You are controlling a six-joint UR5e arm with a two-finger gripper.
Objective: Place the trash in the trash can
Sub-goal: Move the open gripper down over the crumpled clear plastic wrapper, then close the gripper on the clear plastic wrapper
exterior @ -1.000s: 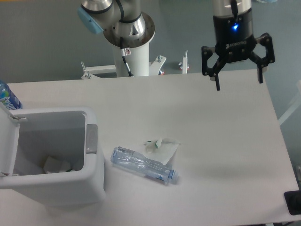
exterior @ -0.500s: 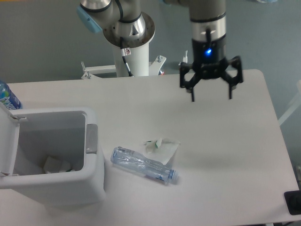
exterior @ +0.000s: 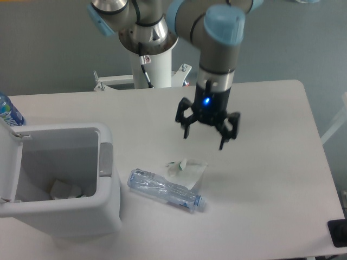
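Gripper (exterior: 204, 141) now lower, above wrapper (exterior: 187, 167).

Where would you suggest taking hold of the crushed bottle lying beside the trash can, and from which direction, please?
Probably from straight above, across the mid-body of the crushed bottle. It lies flat on the table, running from beside the trash can toward its cap at the lower right, so the jaws should straddle its narrow width. The gripper hovers open above the wrapper, which touches the bottle.
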